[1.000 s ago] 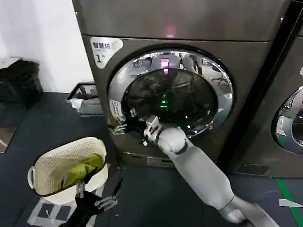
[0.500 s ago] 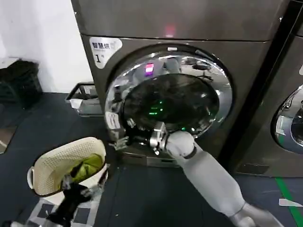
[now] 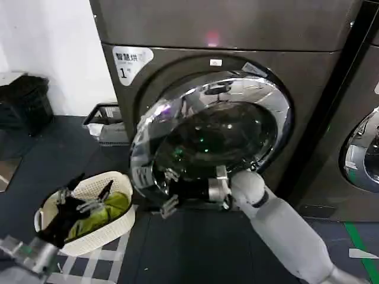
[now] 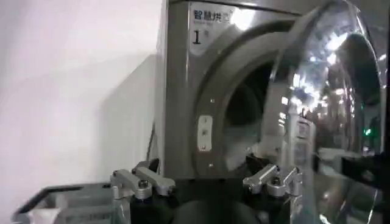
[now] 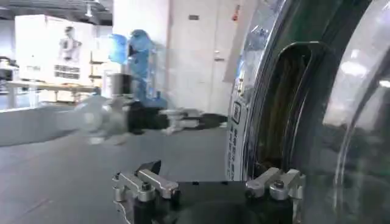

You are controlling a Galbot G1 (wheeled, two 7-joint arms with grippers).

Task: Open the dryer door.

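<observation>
The dryer (image 3: 177,23) is a dark grey machine with a white "1" sticker (image 3: 131,61) and a pink light (image 3: 212,40). Its dryer door (image 3: 155,125), chrome-rimmed with dark glass, stands partly swung out on its right-hand hinge, showing the drum opening (image 4: 244,115). My right gripper (image 3: 169,190) is open at the door's lower free edge, one finger (image 3: 172,175) against the rim. In the right wrist view the door rim (image 5: 239,122) stands beside the open right gripper (image 5: 207,182). My left gripper (image 3: 80,192) hangs open over the basket, and the left wrist view has the left gripper (image 4: 207,182) facing the dryer (image 4: 183,91).
A white basket (image 3: 95,234) holding a green cloth (image 3: 112,207) sits on the dark floor at the front left. A grey tray (image 3: 105,123) lies by the wall behind it. A neighbouring machine (image 3: 355,160) stands to the right.
The door has swung farther out from the dryer's front. My right gripper has moved down and toward me with its edge. My left arm has risen over the basket.
</observation>
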